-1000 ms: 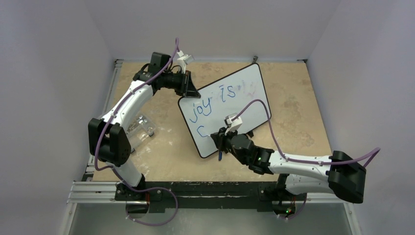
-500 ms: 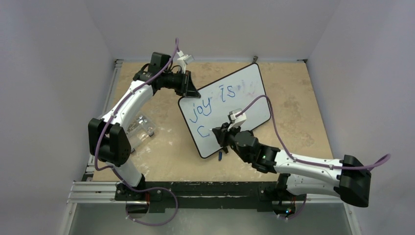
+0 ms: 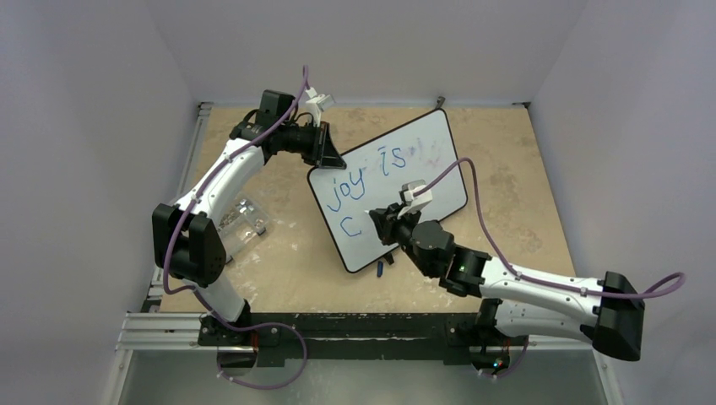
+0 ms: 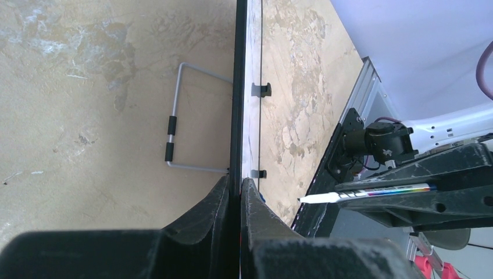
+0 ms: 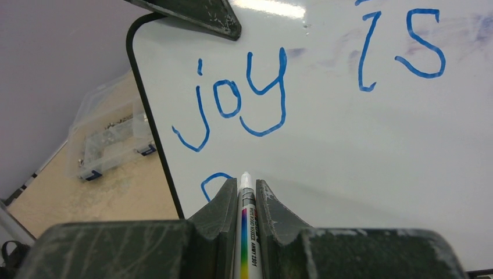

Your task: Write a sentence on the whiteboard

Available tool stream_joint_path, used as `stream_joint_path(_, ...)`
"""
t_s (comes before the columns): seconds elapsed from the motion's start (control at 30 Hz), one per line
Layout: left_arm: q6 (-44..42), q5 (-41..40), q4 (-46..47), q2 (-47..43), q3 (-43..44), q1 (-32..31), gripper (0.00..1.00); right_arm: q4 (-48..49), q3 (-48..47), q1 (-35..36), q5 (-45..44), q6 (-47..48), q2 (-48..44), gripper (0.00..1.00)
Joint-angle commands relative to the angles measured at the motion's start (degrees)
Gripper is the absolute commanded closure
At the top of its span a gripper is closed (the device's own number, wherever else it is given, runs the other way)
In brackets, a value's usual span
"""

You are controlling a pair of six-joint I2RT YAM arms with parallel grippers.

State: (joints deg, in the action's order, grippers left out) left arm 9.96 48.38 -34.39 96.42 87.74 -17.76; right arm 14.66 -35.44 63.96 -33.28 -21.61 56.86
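Note:
The whiteboard (image 3: 348, 249) stands tilted on the table, and its black frame (image 4: 237, 87) runs edge-on through the left wrist view. Blue words of the sentence read "joy" (image 5: 238, 99) and "is" (image 5: 401, 52), with a "c" (image 5: 212, 183) starting the line below. My left gripper (image 3: 328, 156) is shut on the board's upper left edge, fingers (image 4: 258, 209) pinching the frame. My right gripper (image 5: 246, 189) is shut on a white marker (image 5: 248, 232). The marker's tip points at the board just right of the "c". From the left wrist, the marker (image 4: 372, 192) appears a short gap off the board's face.
A clear plastic box (image 3: 241, 221) of small parts sits left of the board. A small blue cap (image 3: 381, 269) lies on the table by the board's near edge. The board's wire stand (image 4: 174, 125) juts out behind it. Walls enclose the table.
My right arm has lifted and carried the marker a little up and to the right of the "c". No new stroke shows. The left arm and the board have not moved.

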Motion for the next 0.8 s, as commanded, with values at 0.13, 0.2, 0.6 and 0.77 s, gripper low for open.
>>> stream_joint_path(0.13,-2.34,-3.89,2.09,-1.75,1.09,-0.08,1.00,3.75,-0.68,0.00,-1.62,0.56,4.01,1.00)
stream_joint_path(0.2,-2.32,-3.90,2.05,-1.89,1.04,-0.08,1.00,4.01,-0.76,-0.06,-1.57,0.37,4.58,1.00)
stream_joint_path(0.6,-1.54,-3.29,2.39,-1.73,1.38,-0.08,1.00,3.89,-1.12,-0.05,-2.10,-0.09,6.98,1.00)
stream_joint_path(0.77,-1.35,-3.29,2.40,-2.02,1.26,-0.06,1.00,3.54,-2.09,0.00,-2.67,-0.53,9.00,1.00)
